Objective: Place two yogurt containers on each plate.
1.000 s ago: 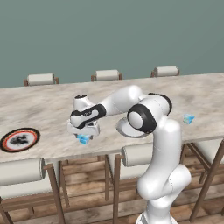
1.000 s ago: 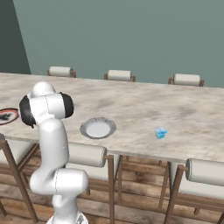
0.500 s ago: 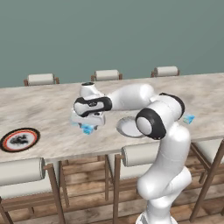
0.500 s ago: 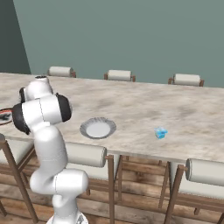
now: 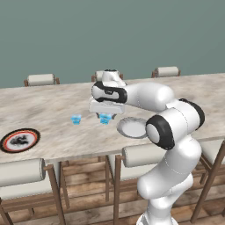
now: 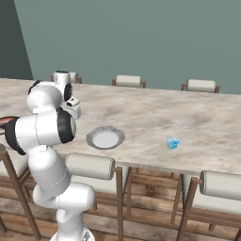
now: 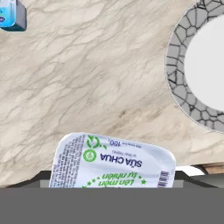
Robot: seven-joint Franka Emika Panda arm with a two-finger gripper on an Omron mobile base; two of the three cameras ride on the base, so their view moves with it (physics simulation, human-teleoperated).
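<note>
More than one light blue yogurt cup (image 5: 105, 118), white printed lid.

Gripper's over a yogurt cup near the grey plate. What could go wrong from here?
1. In the left base view the gripper has a light blue yogurt cup between its fingers, but a firm hold isn't visible; it may slip on the way to the grey plate.
2. The plate sits near the table edge; a nudge might shift it.
3. Another cup stands close by; a sweep could knock it.
</note>
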